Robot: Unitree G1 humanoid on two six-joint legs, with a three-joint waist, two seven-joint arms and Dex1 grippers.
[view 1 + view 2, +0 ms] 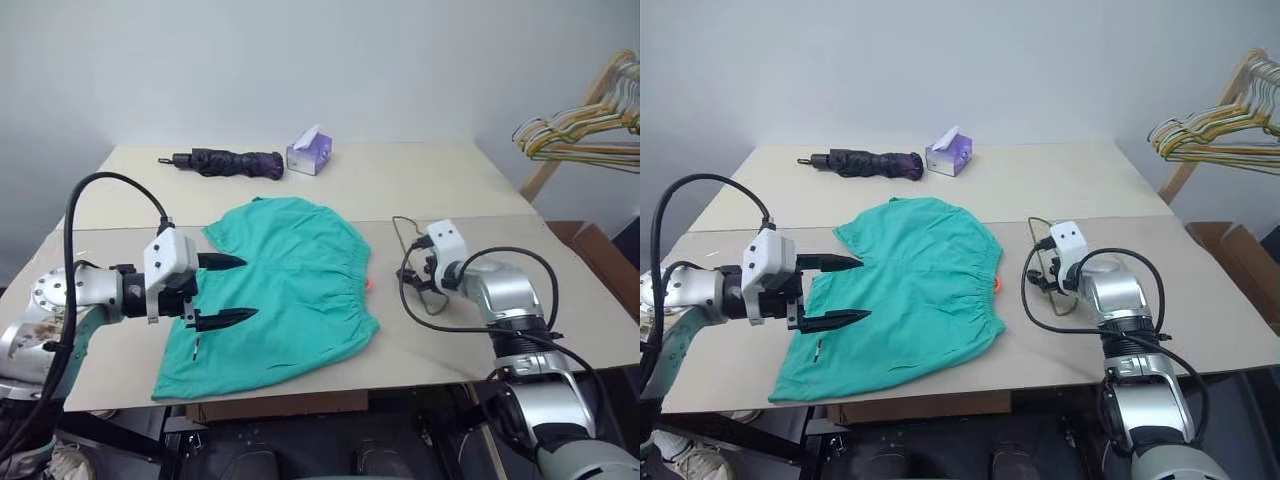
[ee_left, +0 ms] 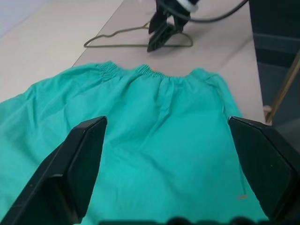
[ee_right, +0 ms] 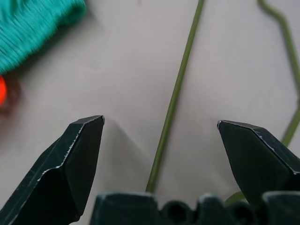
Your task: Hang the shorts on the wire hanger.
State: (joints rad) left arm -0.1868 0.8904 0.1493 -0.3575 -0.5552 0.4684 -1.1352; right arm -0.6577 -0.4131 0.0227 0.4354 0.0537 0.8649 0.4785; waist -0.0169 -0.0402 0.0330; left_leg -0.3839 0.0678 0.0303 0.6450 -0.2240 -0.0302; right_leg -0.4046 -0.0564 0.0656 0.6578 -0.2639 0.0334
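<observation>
While both my jaws are standing open, empty | shorts (image 1: 285, 290) looking limp: gripping waistband | wire hanger (image 3: 173, 101) looking thin, springy: pinching one straight run

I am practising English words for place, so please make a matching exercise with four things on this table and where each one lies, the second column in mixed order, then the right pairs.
Things:
1. shorts
2. wire hanger
3. folded umbrella
4. tissue box

Places:
A. between the open fingers of the right gripper
B. far side of the table, beside the umbrella
C. spread flat below the open left gripper
D. far side of the table, lying lengthwise, dark

Pairs: 1-C, 2-A, 3-D, 4-B
</observation>
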